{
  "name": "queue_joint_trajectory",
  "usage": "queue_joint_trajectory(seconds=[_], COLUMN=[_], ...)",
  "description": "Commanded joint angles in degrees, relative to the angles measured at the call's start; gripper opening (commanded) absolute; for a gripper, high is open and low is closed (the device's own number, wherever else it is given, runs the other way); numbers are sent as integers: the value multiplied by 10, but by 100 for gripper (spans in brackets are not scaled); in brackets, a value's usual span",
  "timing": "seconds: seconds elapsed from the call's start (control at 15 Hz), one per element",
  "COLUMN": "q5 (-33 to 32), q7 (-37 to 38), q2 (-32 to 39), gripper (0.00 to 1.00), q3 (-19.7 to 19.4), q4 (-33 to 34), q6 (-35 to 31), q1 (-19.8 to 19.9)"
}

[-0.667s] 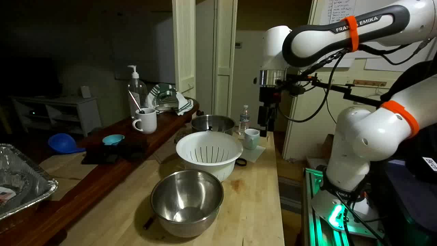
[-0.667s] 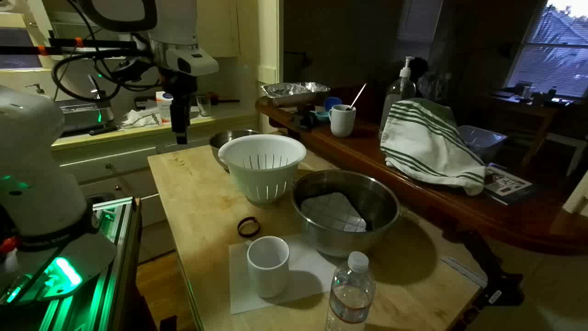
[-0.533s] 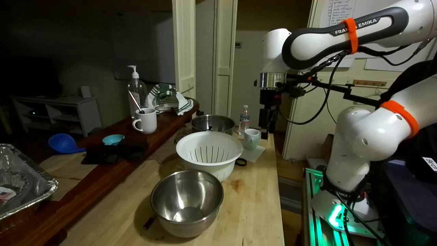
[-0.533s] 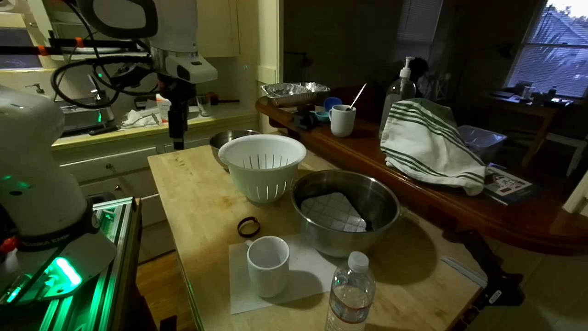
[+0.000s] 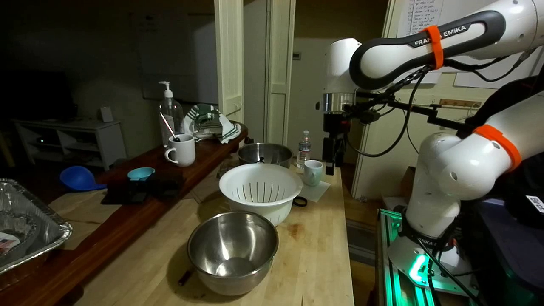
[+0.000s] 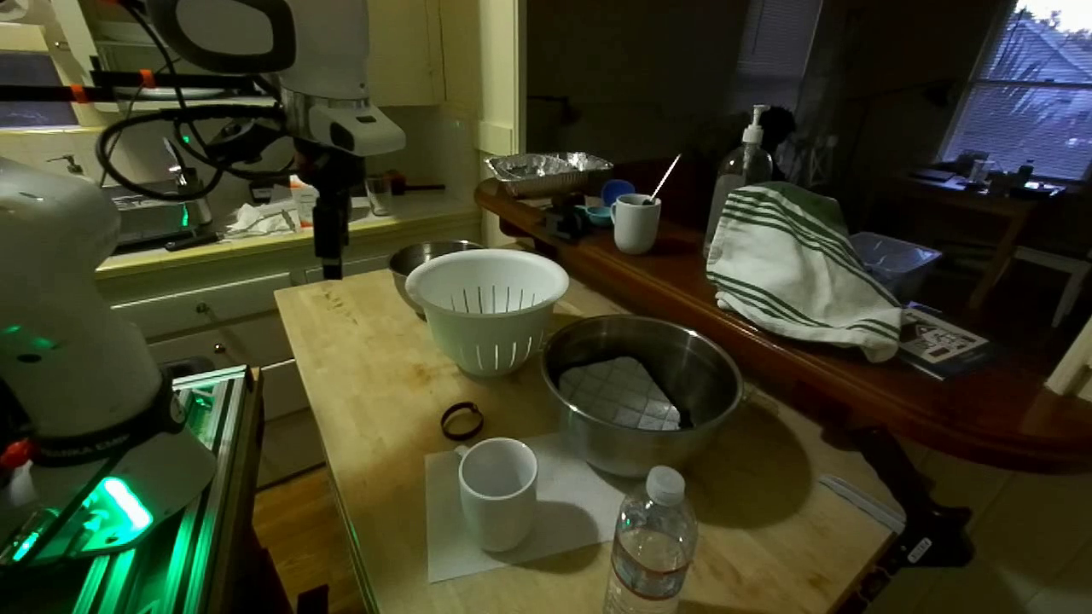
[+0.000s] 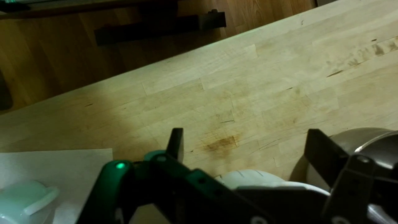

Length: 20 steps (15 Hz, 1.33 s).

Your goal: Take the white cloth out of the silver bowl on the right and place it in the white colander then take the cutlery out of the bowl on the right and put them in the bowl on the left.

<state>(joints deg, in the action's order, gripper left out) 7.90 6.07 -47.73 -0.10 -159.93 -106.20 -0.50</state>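
A silver bowl point(image 6: 631, 452) on the wooden table holds a white checked cloth point(image 6: 618, 392), lying flat inside it. A small dark thing shows at the cloth's edge; no cutlery can be made out. The same bowl is at the back in an exterior view point(image 5: 265, 149). The white colander point(image 5: 259, 199) stands between it and another silver bowl point(image 5: 233, 272), whose inside shows bare metal; the colander also shows in an exterior view point(image 6: 486, 328). My gripper point(image 7: 245, 133) is open with nothing between its fingers. It hangs above the table's robot-side edge, beside the colander point(image 7: 252, 179).
A white mug point(image 6: 499, 503) on paper, a water bottle point(image 6: 653, 546) and a black ring point(image 6: 461, 421) stand near the cloth's bowl. A black clamp point(image 6: 921, 520) is at the table end. A raised wooden ledge carries a striped towel point(image 6: 793, 273), a mug point(image 6: 636, 226) and a pump bottle.
The arm and gripper have come down a little. The bowls, the colander and the cloth have not moved.
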Motion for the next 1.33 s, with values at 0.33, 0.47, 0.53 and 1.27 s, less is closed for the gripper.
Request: queue_joint_trajectory(seconds=[0.33, 0.47, 0.53, 1.27], q5=[-263, -336, -373, -463], q7=[4, 16, 22, 72], q2=[87, 112, 122, 153], gripper=[100, 100, 100, 100], q3=[41, 43, 42, 5], q4=[94, 111, 116, 141], q6=[-10, -43, -65, -137], q1=[87, 102, 110, 123])
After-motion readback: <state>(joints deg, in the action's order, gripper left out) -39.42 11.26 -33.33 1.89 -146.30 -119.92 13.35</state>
